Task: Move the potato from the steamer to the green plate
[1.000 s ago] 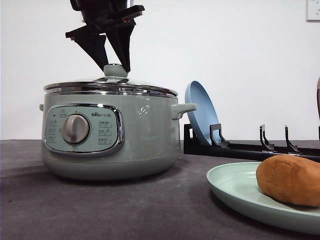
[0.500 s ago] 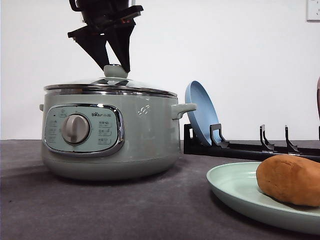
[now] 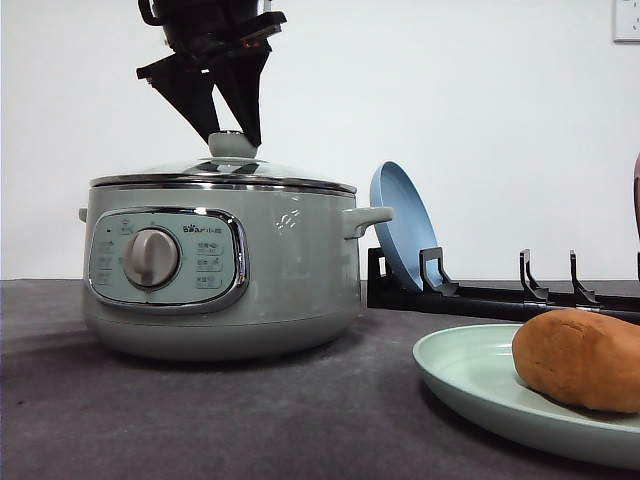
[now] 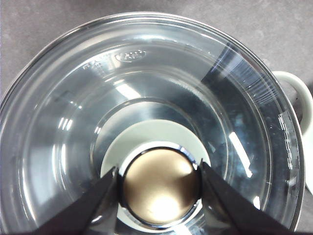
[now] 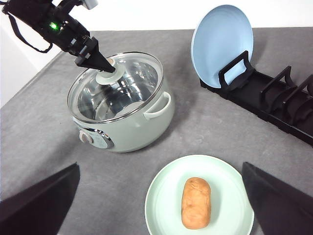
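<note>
Potato [image 5: 196,202] lies on the green plate [image 5: 161,196], long axis 12–6 in the right wrist view, well apart from the steamer [image 3: 220,270], which sits at about 10 o'clock from the plate. Transfer judged done. Left gripper [image 3: 226,135] clamps the lid knob [image 3: 231,145], fingers on either flank; lid [image 4: 146,98] sits level on the pot rim. Right gripper [image 5: 161,205] hangs above the plate, jaws spread wide, empty, potato between and below the fingertips. Coming move probably rests with the left arm: let go of the knob, lift straight up. Left wrist view shows fingers touching the knob cap; front view shows the lid seated. Blue plate [image 3: 402,225] stands in the rack [image 3: 500,295]
</note>
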